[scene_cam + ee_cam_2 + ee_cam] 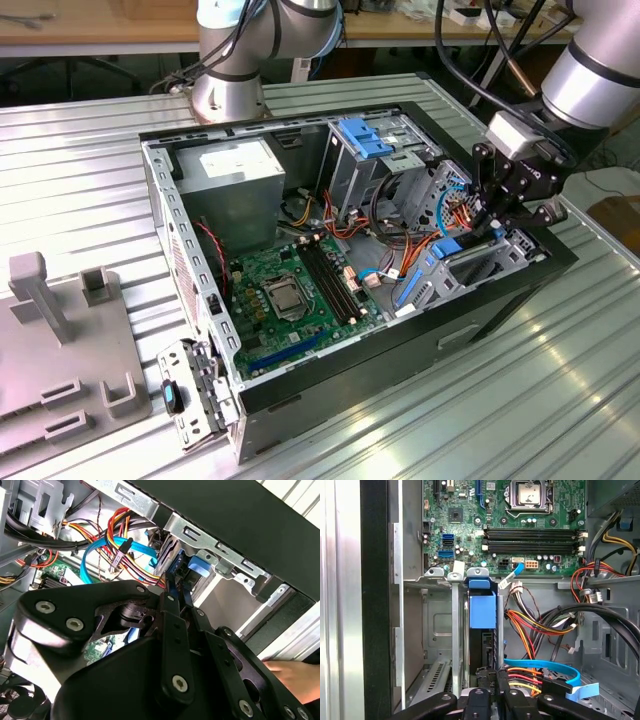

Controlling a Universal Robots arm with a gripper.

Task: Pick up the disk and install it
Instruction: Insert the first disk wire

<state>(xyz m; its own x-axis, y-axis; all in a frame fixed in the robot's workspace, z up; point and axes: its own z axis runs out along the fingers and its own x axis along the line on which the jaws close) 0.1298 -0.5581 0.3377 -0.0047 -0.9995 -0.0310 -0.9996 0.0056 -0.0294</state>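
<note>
Black linkage of my end effector (175, 587) fills the near part of the second wrist view, hiding most of what it grips. Its fingers (172, 630) sit close together, clamped on the disk (482, 630), of which I can see little beyond the blue rail end and a strip of dark body. From the exterior view's left I see a grey fixture plate (60, 340) on the ribbed desk (90, 150), then the open computer case (300, 390) with its green motherboard (290, 290), then the end effector (497, 222) over the drive cage (490, 260) at the exterior view's right. The disk stands on edge in a cage slot, its long axis running from the end effector toward the motherboard (510, 525). A hand (295, 677) shows, partly cut off.
</note>
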